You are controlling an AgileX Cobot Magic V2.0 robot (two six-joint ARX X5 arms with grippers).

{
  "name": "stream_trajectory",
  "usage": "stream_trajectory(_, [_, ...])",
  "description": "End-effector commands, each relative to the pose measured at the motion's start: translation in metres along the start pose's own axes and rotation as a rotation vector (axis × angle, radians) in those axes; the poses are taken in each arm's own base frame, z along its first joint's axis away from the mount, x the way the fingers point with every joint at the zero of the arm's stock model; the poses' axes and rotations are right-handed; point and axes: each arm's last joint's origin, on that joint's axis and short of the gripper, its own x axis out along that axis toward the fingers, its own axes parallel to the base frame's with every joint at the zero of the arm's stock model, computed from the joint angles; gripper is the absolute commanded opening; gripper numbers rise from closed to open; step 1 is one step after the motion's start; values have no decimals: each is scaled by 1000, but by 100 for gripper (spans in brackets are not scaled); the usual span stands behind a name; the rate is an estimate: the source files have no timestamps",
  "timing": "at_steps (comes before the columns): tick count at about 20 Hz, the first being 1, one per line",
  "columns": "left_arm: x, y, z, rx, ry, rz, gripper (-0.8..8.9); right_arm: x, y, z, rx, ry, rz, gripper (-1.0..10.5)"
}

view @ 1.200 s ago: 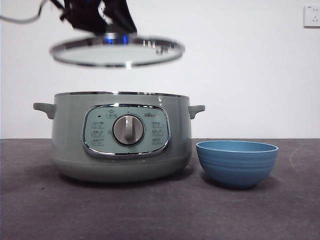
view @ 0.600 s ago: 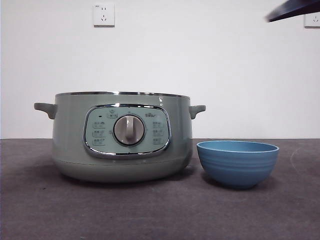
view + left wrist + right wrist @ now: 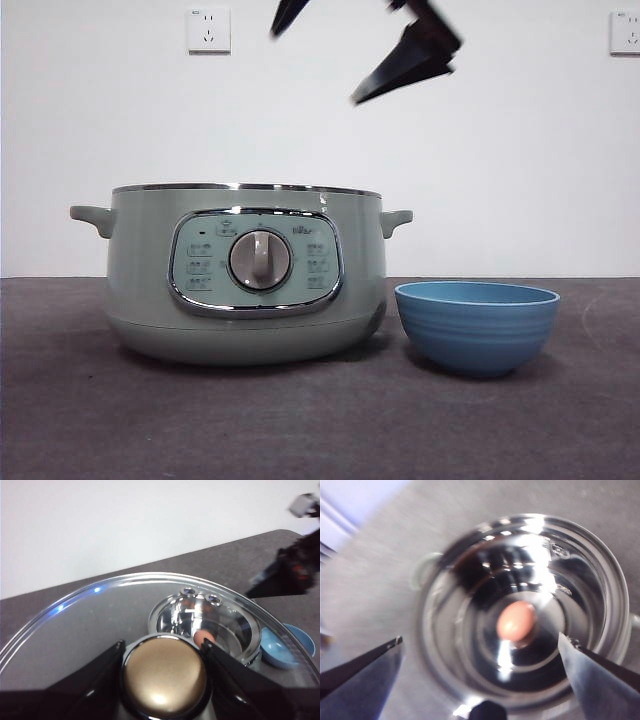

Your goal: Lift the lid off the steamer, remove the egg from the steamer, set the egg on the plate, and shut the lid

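Already the first step looks done. From the front, the steamer (image 3: 245,272) stands uncovered on the desk (image 3: 320,420), the plate (image 3: 476,326) just beside it and empty as far as its rim shows; a gripper's dark tips hang high above the pot.

Through the left wrist camera, the left gripper (image 3: 162,667) has its fingers (image 3: 100,672) clenched on the knob of the lid (image 3: 100,625), held aloft away from the pot.

Through the right wrist camera, the right gripper (image 3: 480,647) is spread wide above the egg (image 3: 515,621), which lies on the steamer's floor. Picking, plating and closing remain.
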Motion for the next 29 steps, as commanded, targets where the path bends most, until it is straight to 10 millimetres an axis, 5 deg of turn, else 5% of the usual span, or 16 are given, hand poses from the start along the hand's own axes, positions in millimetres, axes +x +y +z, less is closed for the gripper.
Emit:
stream_trajectory(1, [-9,1,4,-20,-63,3,-8,33,5,10,-41,52,-45,563])
stream_trajectory(6, [-10,1,1,-17,-37,1,-8,97,9,12,-75,139,-114,558])
stream_trajectory(10, [-9,1,0,-15,-25,0,-8,128,2,-1,-75,207,-141,528])
stream_trajectory(29, [-9,1,0,-15,-22,-6,-8,184,-11,-36,-81,341,-168,474])
